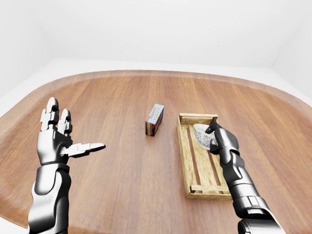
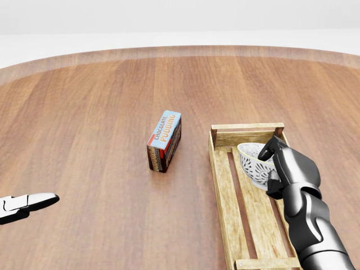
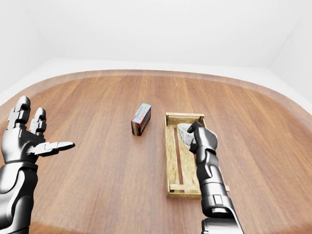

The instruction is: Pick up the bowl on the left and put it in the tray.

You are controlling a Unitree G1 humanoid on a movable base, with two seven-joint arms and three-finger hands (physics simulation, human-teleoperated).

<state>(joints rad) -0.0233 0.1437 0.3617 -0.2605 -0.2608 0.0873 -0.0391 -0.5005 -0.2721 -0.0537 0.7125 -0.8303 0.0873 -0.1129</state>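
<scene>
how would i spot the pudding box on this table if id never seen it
On the wooden table, find the slatted tray at the head view's right. Left of it, apart, stands the pudding box: small, dark-sided, blue-topped, the only printed carton there.

The bowl (image 2: 254, 163), white with a dark lace-like pattern, is positioned inside the slatted wooden tray (image 2: 230, 197), tilted, against the tray's far end wall, just right of the table's centre.

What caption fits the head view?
Right robot hand grips the white bowl over the wooden tray, pudding box beside.
</scene>
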